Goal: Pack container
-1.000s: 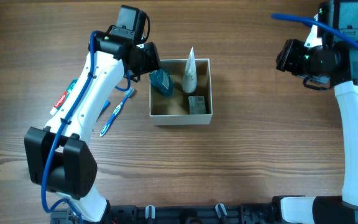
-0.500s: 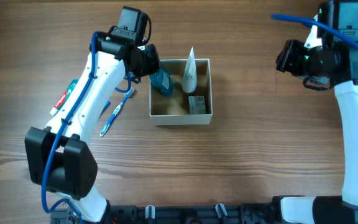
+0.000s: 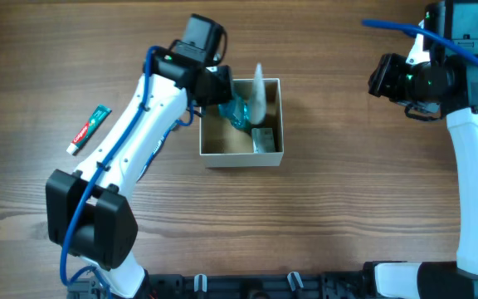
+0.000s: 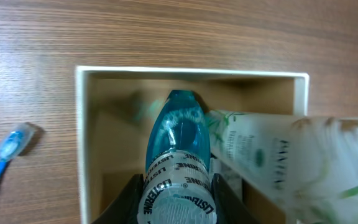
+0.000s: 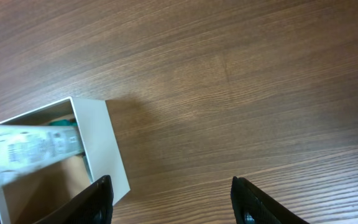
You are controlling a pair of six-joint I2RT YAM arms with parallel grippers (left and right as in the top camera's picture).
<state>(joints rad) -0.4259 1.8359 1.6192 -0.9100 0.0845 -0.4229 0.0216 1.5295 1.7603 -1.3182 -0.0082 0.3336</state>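
The left gripper (image 4: 178, 198) grips a blue bottle (image 4: 178, 140), with the container (image 4: 166, 73) ahead of its jaws and a white tube (image 4: 278, 155) touching the bottle. The right gripper (image 5: 171, 200) has its jaws open.

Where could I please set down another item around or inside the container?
Bare table lies between the container and the right arm, and on its near side. Inside, only the near-left floor corner is free; the mouthwash bottle, white tube and left arm crowd the rest.
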